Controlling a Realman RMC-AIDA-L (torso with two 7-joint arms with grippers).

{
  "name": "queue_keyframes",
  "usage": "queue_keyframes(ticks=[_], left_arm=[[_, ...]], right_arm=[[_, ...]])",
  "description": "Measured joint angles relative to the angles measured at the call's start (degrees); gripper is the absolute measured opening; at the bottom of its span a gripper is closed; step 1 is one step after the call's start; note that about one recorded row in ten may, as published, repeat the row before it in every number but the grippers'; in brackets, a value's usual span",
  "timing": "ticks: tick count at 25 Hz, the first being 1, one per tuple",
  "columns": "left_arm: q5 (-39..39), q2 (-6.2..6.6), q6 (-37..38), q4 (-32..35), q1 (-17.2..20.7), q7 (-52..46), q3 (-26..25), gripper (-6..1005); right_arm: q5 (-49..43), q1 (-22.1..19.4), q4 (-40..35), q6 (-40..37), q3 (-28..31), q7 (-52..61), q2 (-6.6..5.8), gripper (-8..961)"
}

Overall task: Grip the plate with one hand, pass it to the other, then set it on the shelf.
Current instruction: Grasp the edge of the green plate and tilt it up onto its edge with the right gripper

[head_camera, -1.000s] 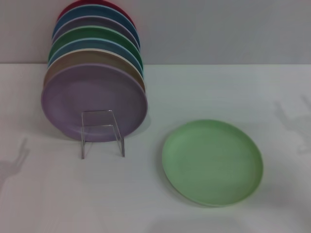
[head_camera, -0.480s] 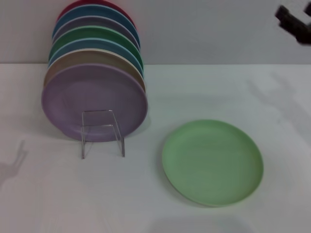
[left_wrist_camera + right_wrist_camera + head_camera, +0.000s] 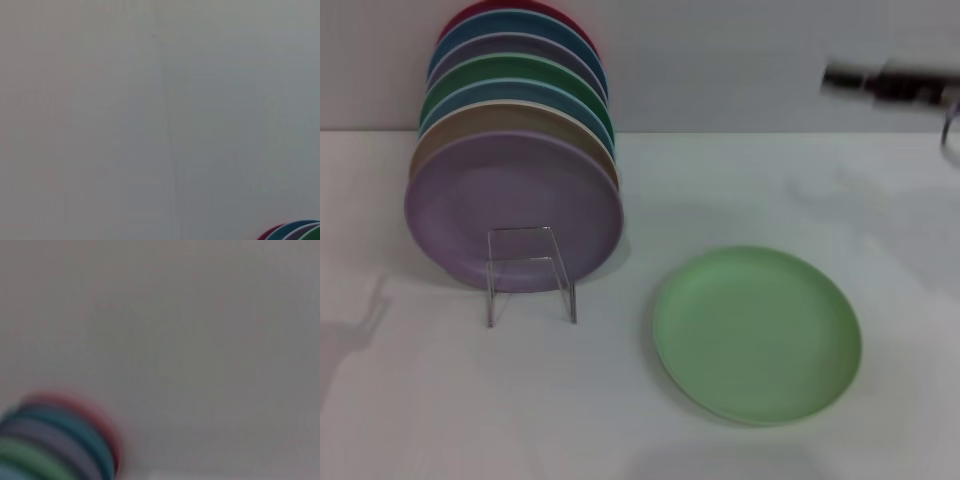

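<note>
The right gripper shows only as a dark streak at the upper right edge of the head view, up against the grey wall and well apart from everything on the table; it is too smeared to tell how its fingers stand, and nothing can be seen in its grasp; the left gripper shows in no view.

Below and nearer than that streak, the plate, round and light mint-green, lies flat on the white table toward the right, untouched and on its own; to its left stands the shelf, a small metal wire rack with a thin upright front frame; leaning in it is a row of plates on edge, the lilac plate foremost, a tan one behind it, then the darker green plate further back among blue and greyish ones, and a red one at the very rear beside the wall.

The right wrist view catches the blurred tops of the same row against the wall; the left wrist view shows mostly wall, with a few coloured plate rims at one corner.
</note>
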Motion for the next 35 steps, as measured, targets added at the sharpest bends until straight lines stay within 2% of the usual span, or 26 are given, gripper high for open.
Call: queue_keyframes(ticks=[3,7,12,15,19,26,35], left_arm=[[0.0,0.06,-0.1,0.1,-0.3,0.2,0.0,862],[0.1,0.14,-0.2,0.0,-0.3,0.2,0.1,862],[0.0,0.18,-0.1,0.0,-0.2,0.2,0.2,862],[0.0,0.18,-0.3,0.0,-0.2,0.2,0.3,862],[0.2,0.18,-0.4,0.1,-0.3,0.3,0.4,861],[0.3,0.20,-0.5,-0.1,-0.6,0.3,0.6,861],[0.2,0.26,-0.7,0.2,-1.7,0.3,0.6,861]], right_arm=[[-4.0,2.8,-1.3,11.7,2.3,2.0,-0.25,798],[-13.1,5.3,-1.5,22.0,3.0,5.1,-0.20,793],[-16.4,7.1,-2.9,28.0,3.1,6.2,-0.15,785],[-16.6,8.1,-5.1,28.7,3.1,6.3,-0.22,781],[-19.8,11.1,-12.6,28.8,2.8,5.9,0.03,775],[-23.0,13.2,-16.1,28.0,2.5,5.6,0.81,765],[-23.6,16.0,-21.9,25.6,1.3,5.5,0.58,752]])
